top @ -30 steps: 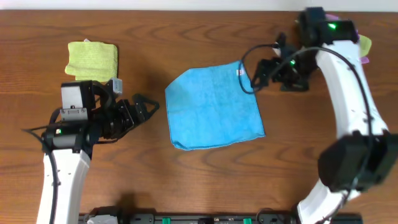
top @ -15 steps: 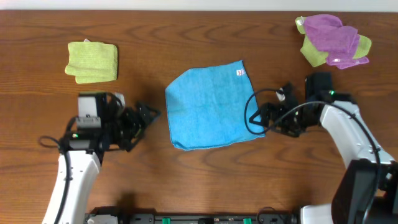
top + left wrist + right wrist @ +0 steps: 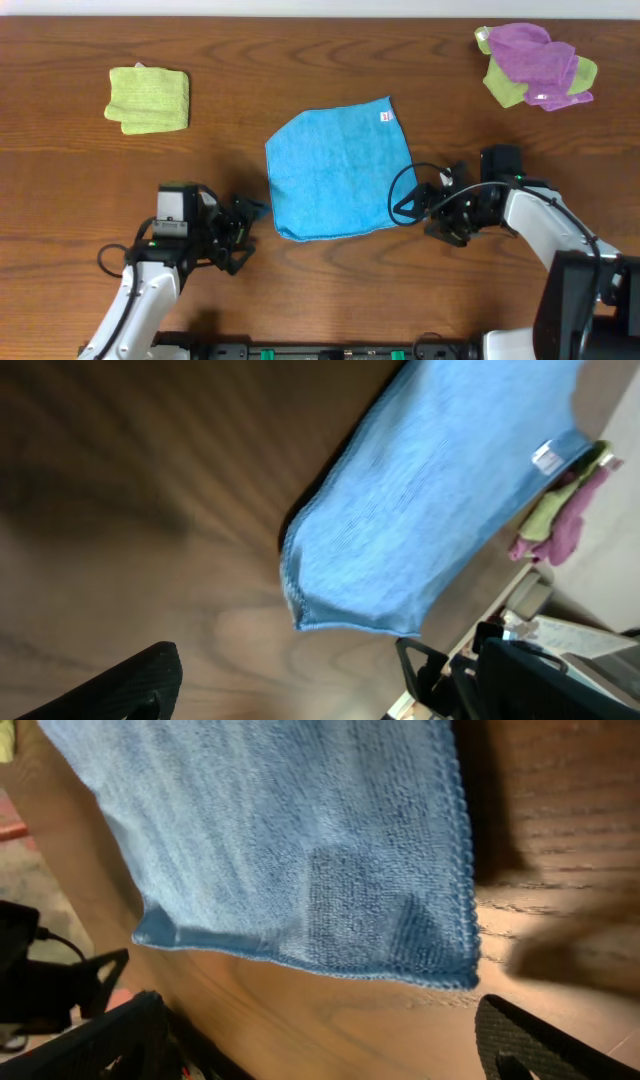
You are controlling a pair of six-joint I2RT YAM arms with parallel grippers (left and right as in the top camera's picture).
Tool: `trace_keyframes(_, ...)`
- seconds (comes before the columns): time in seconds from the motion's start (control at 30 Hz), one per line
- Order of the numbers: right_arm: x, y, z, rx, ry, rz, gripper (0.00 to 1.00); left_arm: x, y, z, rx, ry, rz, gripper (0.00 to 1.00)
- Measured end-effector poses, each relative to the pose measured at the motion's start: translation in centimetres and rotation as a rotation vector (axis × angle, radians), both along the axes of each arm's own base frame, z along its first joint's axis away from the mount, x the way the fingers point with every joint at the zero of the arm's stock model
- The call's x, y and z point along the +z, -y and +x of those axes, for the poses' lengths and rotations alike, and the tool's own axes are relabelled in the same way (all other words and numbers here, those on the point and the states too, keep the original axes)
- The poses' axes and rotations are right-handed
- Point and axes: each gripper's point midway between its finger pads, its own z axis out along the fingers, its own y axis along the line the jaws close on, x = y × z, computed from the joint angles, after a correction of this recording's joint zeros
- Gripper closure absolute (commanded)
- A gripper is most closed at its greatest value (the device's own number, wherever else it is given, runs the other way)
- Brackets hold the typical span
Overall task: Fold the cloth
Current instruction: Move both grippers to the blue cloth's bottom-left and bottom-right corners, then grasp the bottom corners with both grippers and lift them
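The sky-blue cloth [image 3: 340,170] lies flat and unfolded in the middle of the wooden table, with a small white tag near its far right corner. My left gripper [image 3: 245,236] is open, low over the table just left of the cloth's front left corner. My right gripper [image 3: 418,208] is open at the cloth's front right corner. In the left wrist view the cloth [image 3: 420,510] lies ahead of the open left gripper [image 3: 320,700], over bare wood. The right wrist view has the cloth's edge [image 3: 300,840] just ahead of the open right gripper [image 3: 320,1050], nothing between its fingers.
A folded light green cloth [image 3: 148,98] lies at the back left. A crumpled purple cloth [image 3: 535,58] lies on another green one at the back right corner. A black rail [image 3: 340,352] runs along the table's front edge.
The right arm swung from the back right down to the cloth's front right corner. The left arm moved toward the front and right, to the cloth's front left corner. Both grippers stayed open.
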Motion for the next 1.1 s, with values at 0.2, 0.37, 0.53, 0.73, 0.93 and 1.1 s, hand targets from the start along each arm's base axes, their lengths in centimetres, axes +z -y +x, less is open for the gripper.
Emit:
trace_keyframes(0.2,-0.3,0.0,0.3,-0.035,-0.006,0.001,0.03,-0.6,1.3,0.4,-0.005,-0.009,0.004,0.05)
trace_keyframes(0.37,-0.4,0.2,0.6,-0.052,-0.001,-0.008,0.03,-1.6,2.2,1.2,0.000,-0.023,-0.006,0.05)
trace_keyframes(0.53,-0.6,0.5,0.9,-0.066,0.001,-0.025,0.06,-2.6,3.0,1.5,0.002,-0.047,-0.016,0.05)
trace_keyframes(0.73,-0.6,0.6,1.3,-0.083,0.008,-0.030,0.08,-3.5,3.1,1.9,0.014,-0.070,-0.021,0.05)
trace_keyframes(0.93,-0.6,0.7,1.6,-0.102,0.007,-0.035,0.09,-3.5,3.8,2.3,0.009,-0.063,-0.050,0.05)
trace_keyframes(1.1,-0.6,0.7,1.8,-0.108,0.012,-0.038,0.09,-3.5,5.4,2.4,-0.026,-0.047,-0.077,0.05)
